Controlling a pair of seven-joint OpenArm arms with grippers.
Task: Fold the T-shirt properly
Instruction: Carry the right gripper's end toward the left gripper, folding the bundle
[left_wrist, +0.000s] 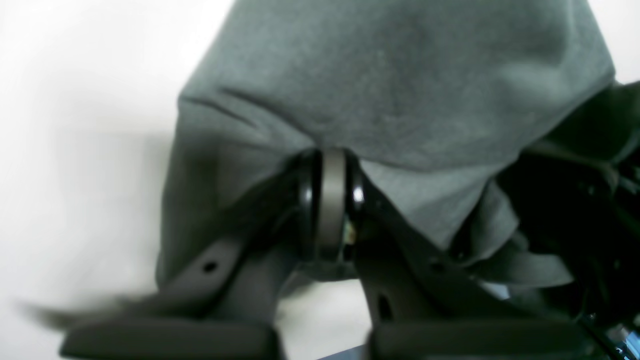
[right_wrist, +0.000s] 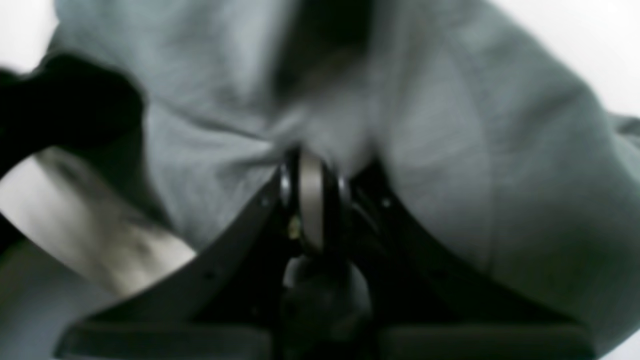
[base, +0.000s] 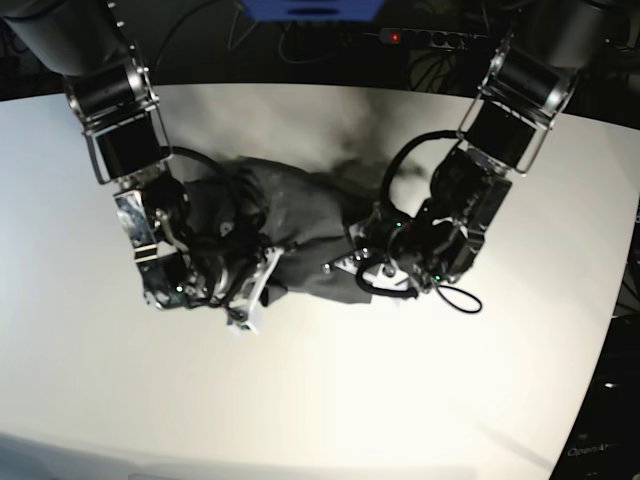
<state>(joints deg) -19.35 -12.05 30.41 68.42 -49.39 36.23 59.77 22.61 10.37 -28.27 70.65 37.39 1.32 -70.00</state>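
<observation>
White table (base: 330, 400) w/ a dark cluttered background behind the far edge, power strip (base: 420, 37) w/ a red light back there. The T-shirt (base: 300, 225) sits roughly mid-table, a bit toward the far edge, bunched up betw the two arms, def not flat. Dark charcoal-grey, soft fabric, lots of wrinkles and overlapping layers, no print visible. Can't make out sleeves or neck in the heap tbh.

Left gripper (left_wrist: 332, 200) in its wrist cam: fingers (left_wrist: 305, 195) pressed together w/ a fold of the grey cloth pinched betw them, fabric draping up and over the top. There's a crease running across the cloth above the pinch, and more folds stacked at the right side of that view.

Right gripper (right_wrist: 312, 200) same deal, fingers (right_wrist: 285, 190) closed on a wad of the shirt, cloth filling most of the view. Pic is blurry so texture's hard to read; fabric looks paler grey there.

In the base view both grippers are down at the shirt, one at each end of the bundle.
</observation>
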